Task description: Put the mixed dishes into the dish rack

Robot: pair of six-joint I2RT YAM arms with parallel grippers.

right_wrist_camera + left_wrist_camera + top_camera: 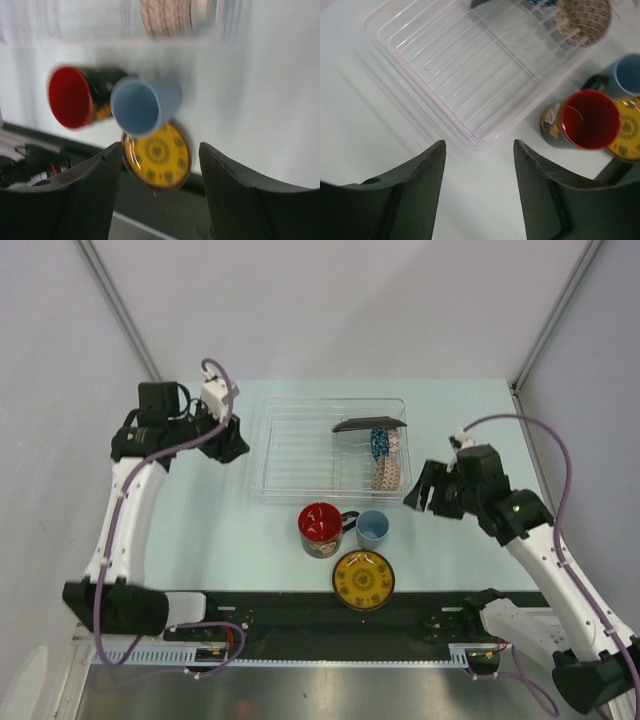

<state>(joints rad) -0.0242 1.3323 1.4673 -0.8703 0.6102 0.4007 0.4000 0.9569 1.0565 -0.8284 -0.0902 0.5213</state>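
Left of right jaws: dish rack point(300, 455), near, apart; jaws spread, empty.

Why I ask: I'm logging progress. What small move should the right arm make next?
Probably lower the right gripper toward the yellow plate. Its jaws stand open and empty, and that plate is right ahead of the jaws in the wrist view.

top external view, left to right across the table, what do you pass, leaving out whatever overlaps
left fingers → red mug → light-blue cup → right fingers
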